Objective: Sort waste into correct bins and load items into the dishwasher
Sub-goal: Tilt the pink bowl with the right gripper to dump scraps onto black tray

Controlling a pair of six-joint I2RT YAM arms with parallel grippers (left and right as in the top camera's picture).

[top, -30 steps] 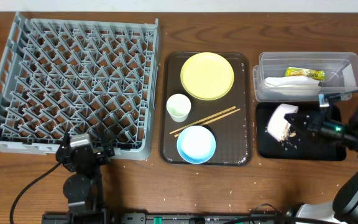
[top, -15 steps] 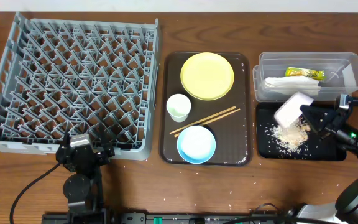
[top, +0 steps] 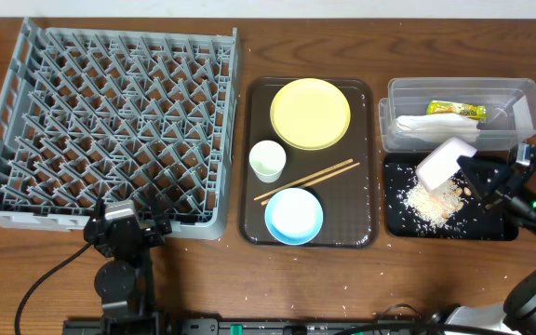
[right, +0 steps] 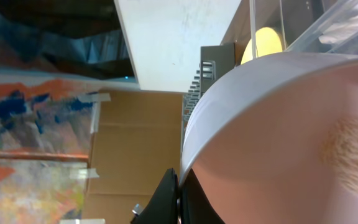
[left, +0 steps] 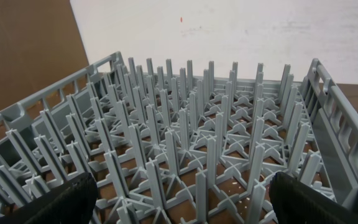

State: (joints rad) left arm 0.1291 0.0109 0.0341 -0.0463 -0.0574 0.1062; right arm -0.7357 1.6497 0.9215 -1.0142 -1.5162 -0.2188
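White bowl [top: 445,160], right of frame: my right gripper [top: 471,174] pinches rim, tilting it so crumbs [top: 433,200] fall onto black tray [top: 473,228]. Left gripper [left: 179,208] spread wide, idle at dish rack [top: 110,121].

Right wrist: white bowl [right: 278,143] runs off right and bottom edges; crumbs [right: 353,155] inside it blurred; yellow plate [right: 263,42] mostly hidden behind its rim | Overhead: bowl covers part of napkin [top: 426,124] | Left wrist: left gripper [left: 182,200] fingers cut by bottom edge; dish rack [left: 191,124] cropped left, right and below.
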